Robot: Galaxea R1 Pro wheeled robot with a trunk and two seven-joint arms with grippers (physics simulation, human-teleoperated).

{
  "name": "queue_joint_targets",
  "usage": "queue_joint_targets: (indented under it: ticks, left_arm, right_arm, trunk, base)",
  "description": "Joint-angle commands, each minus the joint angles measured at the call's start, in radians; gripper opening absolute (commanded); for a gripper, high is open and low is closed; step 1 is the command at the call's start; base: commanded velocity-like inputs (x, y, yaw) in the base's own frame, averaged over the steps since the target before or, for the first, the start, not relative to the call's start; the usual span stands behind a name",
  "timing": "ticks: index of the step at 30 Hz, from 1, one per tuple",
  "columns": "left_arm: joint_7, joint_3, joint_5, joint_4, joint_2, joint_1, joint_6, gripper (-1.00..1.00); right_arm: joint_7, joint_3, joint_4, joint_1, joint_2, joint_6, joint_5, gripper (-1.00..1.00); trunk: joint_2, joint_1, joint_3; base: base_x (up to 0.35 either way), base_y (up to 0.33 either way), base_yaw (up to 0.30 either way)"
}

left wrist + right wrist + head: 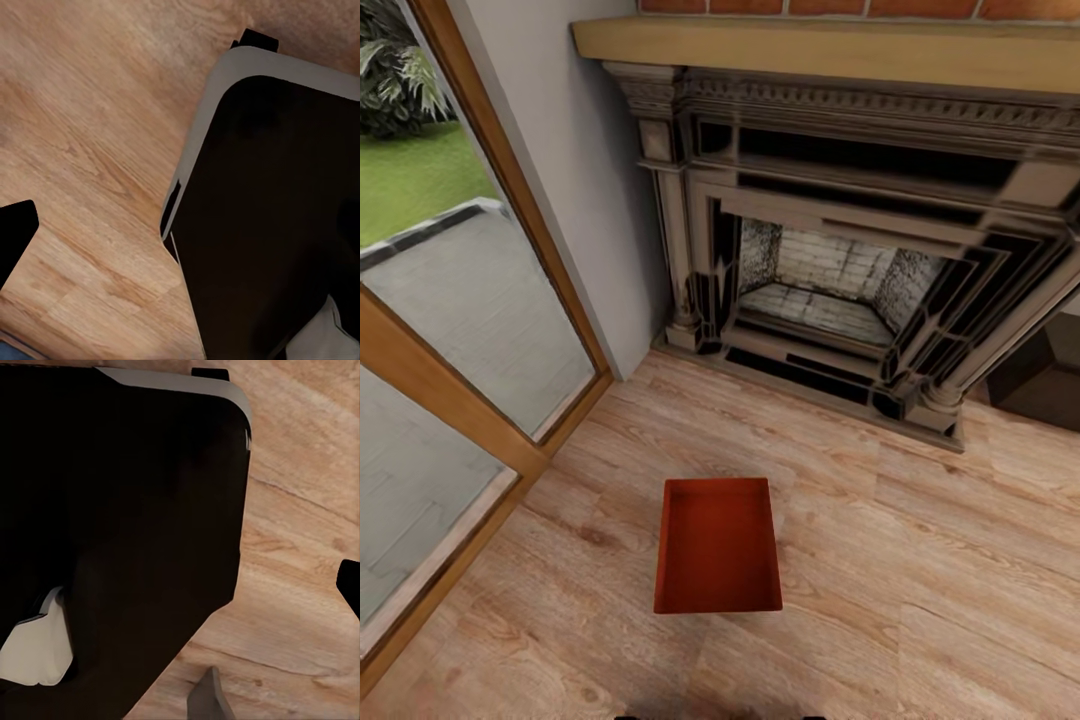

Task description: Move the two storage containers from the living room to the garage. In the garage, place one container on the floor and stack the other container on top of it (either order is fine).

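Sitting on wood plank floor (920,560): red-orange open-topped storage container (717,545), thin plain walls, empty; tool state: cannot tell.

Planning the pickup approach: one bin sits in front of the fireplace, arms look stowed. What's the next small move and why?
Probably roll the base a little forward toward the storage container. It sits open-topped and empty on the wood plank floor just ahead, centred in the head view, with the fireplace beyond it. The wrist views look down past the robot's dark base, so the arms seem not yet near the bin.
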Motion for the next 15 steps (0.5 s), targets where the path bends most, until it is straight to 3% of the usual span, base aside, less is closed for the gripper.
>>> queue_joint_targets:
  ticks: [1,15]
  left_arm:
    - [0.007,-0.008,0.008,-0.003,0.001,0.0,0.005,1.0]
    - [0.007,-0.008,0.008,-0.003,0.001,0.0,0.005,1.0]
  right_arm:
    - [-0.005,0.008,0.0,0.0,-0.001,-0.003,-0.011,1.0]
    - [-0.002,0.01,0.0,0.0,0.001,0.004,-0.012,1.0]
  trunk:
    - [-0.001,0.0,-0.001]
    - [-0.001,0.0,-0.002]
  base:
    - [0.0,0.0,0.0]
    - [0.0,0.0,0.0]
